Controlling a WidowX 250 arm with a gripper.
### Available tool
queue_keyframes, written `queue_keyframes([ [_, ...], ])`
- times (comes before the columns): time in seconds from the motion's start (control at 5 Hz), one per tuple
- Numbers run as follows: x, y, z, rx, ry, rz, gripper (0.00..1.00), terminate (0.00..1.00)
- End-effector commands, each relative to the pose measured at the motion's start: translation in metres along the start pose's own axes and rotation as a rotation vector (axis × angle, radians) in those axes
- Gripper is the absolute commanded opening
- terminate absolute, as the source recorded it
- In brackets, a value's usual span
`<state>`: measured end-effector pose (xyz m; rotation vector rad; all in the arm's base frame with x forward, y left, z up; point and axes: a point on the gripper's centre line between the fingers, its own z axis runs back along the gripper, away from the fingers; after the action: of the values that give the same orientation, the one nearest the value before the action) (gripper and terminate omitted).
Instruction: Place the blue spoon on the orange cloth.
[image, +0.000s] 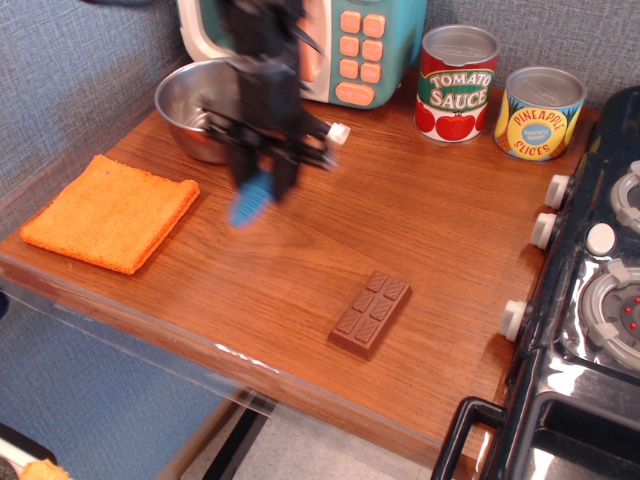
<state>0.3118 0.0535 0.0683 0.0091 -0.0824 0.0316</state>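
My gripper (262, 178) is shut on the blue spoon (249, 203) and holds it lifted above the wooden table, its ribbed blue handle hanging down between the fingers. The spoon's metal head is hidden by the gripper. The image of the arm is motion-blurred. The orange cloth (110, 211) lies flat at the table's left edge, a short way left of the gripper and apart from it.
A steel bowl (196, 100) stands behind the gripper. A brown chocolate bar (372, 313) lies at front centre. A tomato sauce can (457, 70) and a pineapple can (540, 112) stand at the back right. A toy microwave (350, 45) stands at the back, a stove (600, 290) on the right.
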Motion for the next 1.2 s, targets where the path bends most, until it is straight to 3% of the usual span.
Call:
queue_keyframes([
  [0.0,-0.045,0.077,0.042,-0.018,-0.039,0.039,0.00,0.00],
  [0.2,-0.067,0.101,0.045,0.007,-0.044,0.092,0.00,0.00],
  [0.4,-0.076,0.112,0.032,0.043,-0.023,0.139,0.00,0.00],
  [1.0,-0.052,0.120,-0.021,0.175,0.093,0.191,0.00,0.00],
])
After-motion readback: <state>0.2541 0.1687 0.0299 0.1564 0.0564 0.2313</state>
